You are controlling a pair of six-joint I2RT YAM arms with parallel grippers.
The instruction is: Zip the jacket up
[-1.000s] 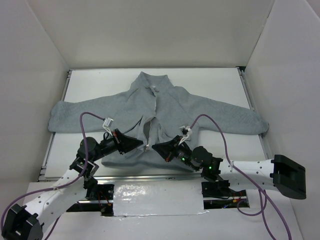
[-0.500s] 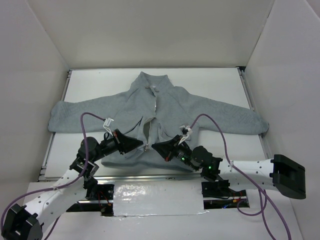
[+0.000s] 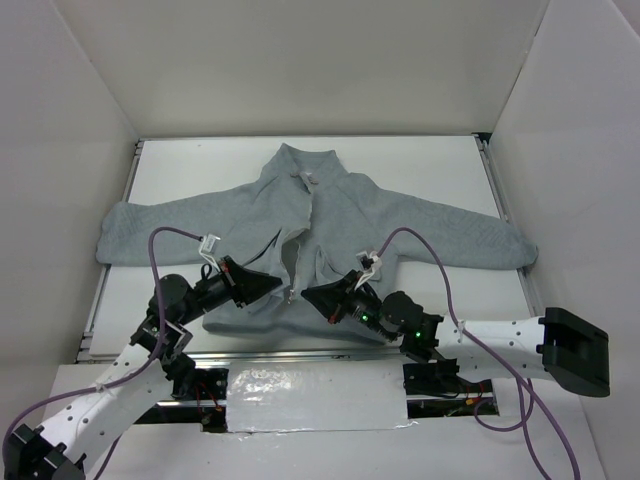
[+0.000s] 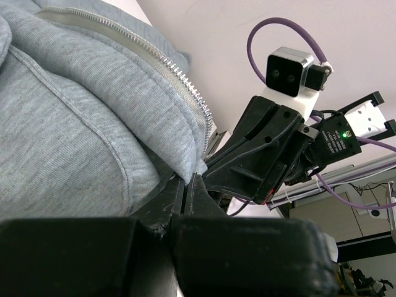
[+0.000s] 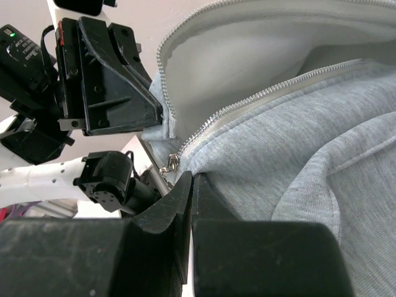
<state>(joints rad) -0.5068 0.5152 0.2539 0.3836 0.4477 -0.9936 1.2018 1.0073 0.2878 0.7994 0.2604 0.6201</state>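
Note:
The light-grey fleece jacket (image 3: 390,215) lies flat on the table, collar at the far side, sleeves spread, its pale zipper (image 3: 310,215) open at the bottom. My left gripper (image 3: 277,279) is shut on the hem just left of the zipper's foot. My right gripper (image 3: 306,294) is shut on the hem just right of it, the two tips nearly meeting. In the left wrist view the left gripper (image 4: 190,178) pinches the fabric edge below the zipper teeth (image 4: 179,80). In the right wrist view the right gripper (image 5: 192,176) pinches the jacket (image 5: 297,142) beside the metal pull (image 5: 168,163).
White walls box in the table (image 3: 420,160) on three sides. Metal rails run along its left (image 3: 110,290) and right (image 3: 500,200) edges. A strip of silver tape (image 3: 310,395) lies on the near edge between the arm bases.
The left arm's elbow and cable have shifted slightly left. Both grippers stay shut on the hem, and the jacket has barely moved.

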